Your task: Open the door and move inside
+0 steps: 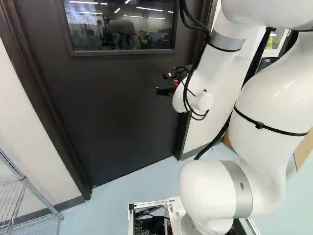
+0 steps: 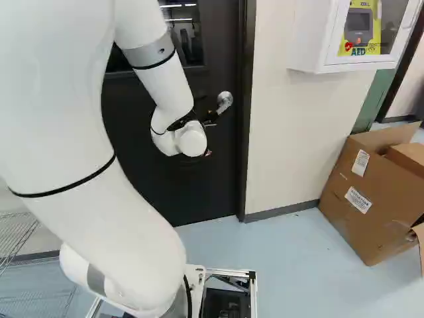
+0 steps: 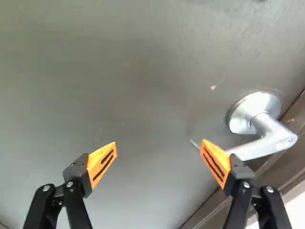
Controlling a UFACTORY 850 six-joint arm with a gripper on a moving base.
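Observation:
The dark door (image 1: 98,107) stands shut in its frame, with a window in its upper part. In front of it, near the latch side, is my gripper (image 1: 167,84); part of it (image 2: 211,119) shows beside the silver handle (image 2: 224,101). In the wrist view the gripper (image 3: 159,144) is open, its orange-padded fingers wide apart with the door's face (image 3: 124,86) beyond them. The lever handle (image 3: 270,134) runs from its round rose behind one finger, its end showing just past that pad. Whether the finger touches the lever I cannot tell.
The door frame (image 2: 246,132) and a pale wall (image 2: 291,139) adjoin the latch side. A white AED cabinet (image 2: 311,40) hangs there, above an open cardboard box (image 2: 361,199) on the floor. At the left base view's left edge stands a wire rack (image 1: 29,188).

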